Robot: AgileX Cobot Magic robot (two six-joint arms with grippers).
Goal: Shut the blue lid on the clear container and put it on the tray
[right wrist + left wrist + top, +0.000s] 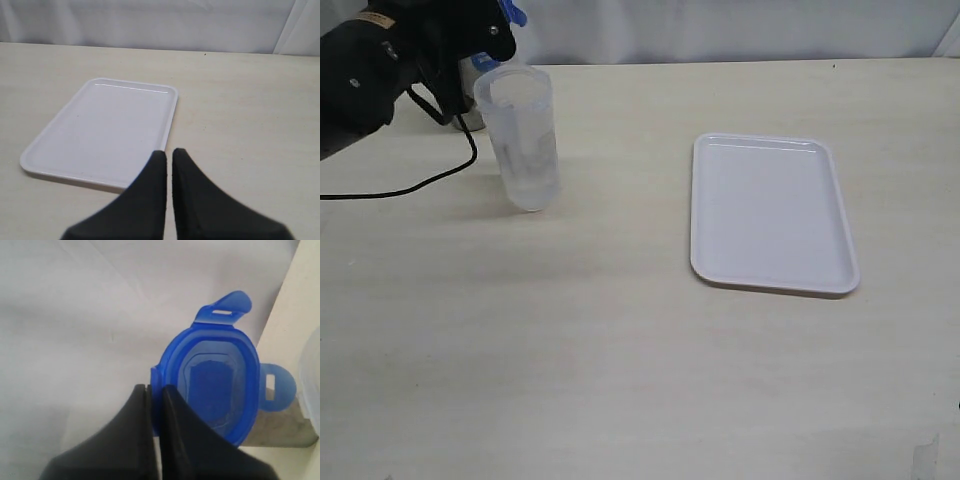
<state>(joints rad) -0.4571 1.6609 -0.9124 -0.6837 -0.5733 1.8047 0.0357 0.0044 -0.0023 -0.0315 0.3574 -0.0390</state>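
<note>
The clear container (525, 140) stands upright and uncovered on the table at the far left. Just behind and above its rim, my left gripper (485, 40) holds the blue lid (514, 14), mostly hidden by the arm in the exterior view. In the left wrist view the gripper (155, 390) is shut on the rim of the blue lid (215, 385), whose flaps stick out, and the container's edge (311, 385) shows beside it. The white tray (770, 210) lies flat to the right. My right gripper (169, 154) is shut on nothing, held still above table height, away from the tray (105, 125).
A grey metal cup (470, 118) stands behind the clear container, partly hidden by it. A black cable (420, 180) trails from the left arm across the table's left side. A pale curtain backs the table's far edge.
</note>
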